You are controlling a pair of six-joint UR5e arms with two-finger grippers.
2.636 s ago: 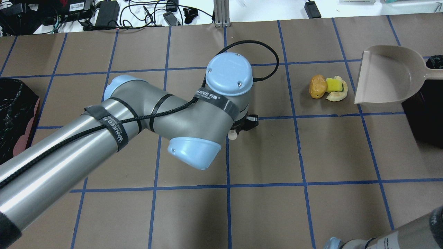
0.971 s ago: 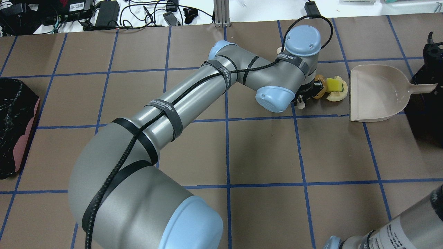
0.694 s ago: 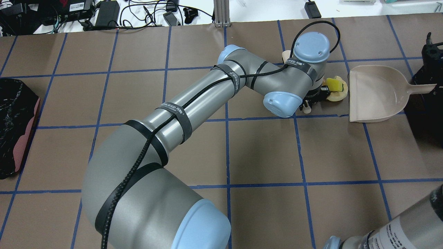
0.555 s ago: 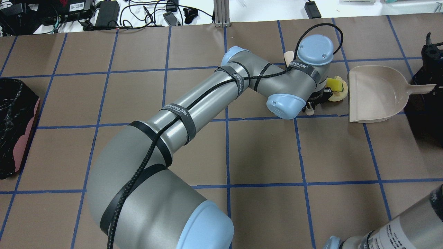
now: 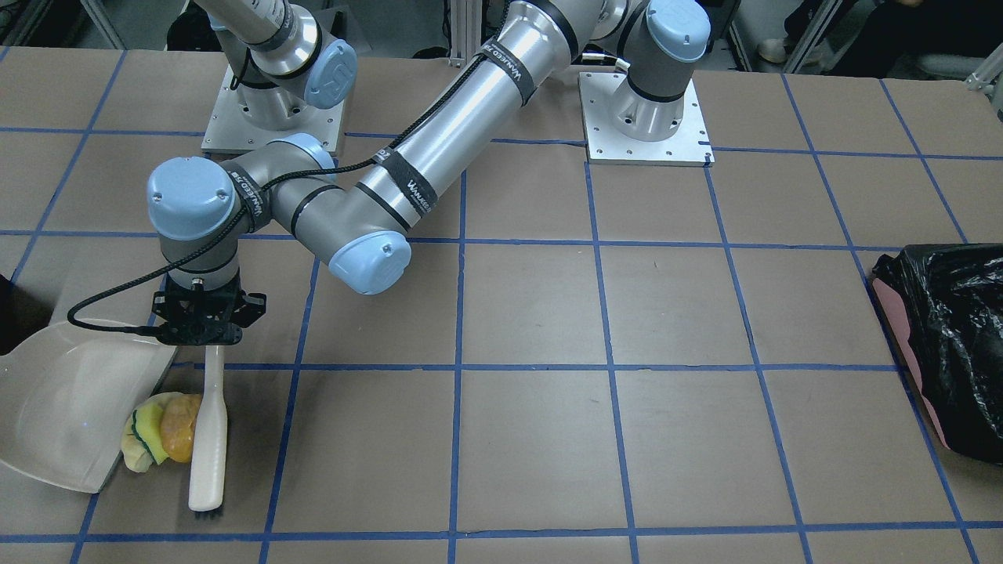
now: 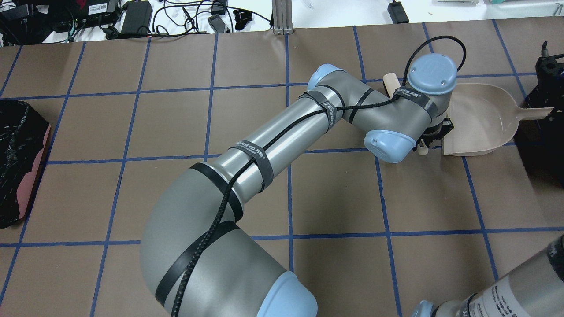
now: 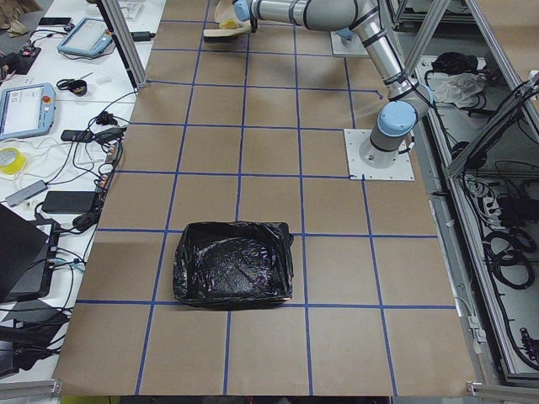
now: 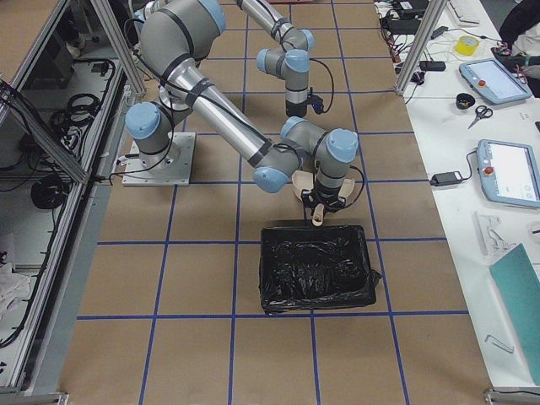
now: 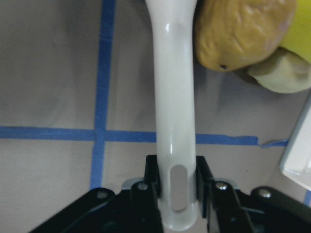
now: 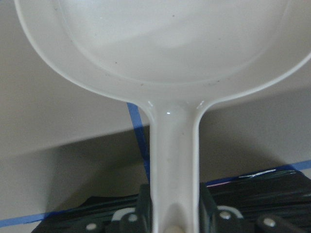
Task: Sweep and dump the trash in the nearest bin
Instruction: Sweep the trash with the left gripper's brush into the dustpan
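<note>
**Trash** [image 5: 161,439]: three lumps in a tight clump, namely a yellow sponge wedge with a green edge, a beige piece and an orange wrinkled piece. It lies on the table [image 5: 548,313] at the lip of the pan [image 5: 55,407], caught between that lip and the brush [image 5: 208,446]. The orange piece touches the brush. I cannot tell whether any piece is over the lip.

**Handling, as I judge it:** light. The sponge looks soft and springy. The lumps are rounded and apt to roll or slip round the brush end. Not for pinching; best pushed low and broadside with the brush's long flank, keeping the clump centred on the pan mouth.

**Left gripper** [image 9: 176,187]: clamped on the brush handle near its end.

**Right gripper** [image 10: 173,201]: closed on the pan handle, pan mouth toward the trash.

**Bin** [image 8: 316,278]: black-lined, just beside the pan, and likely the nearest. The second bin [image 5: 952,345] is well apart, at the table's other end.
</note>
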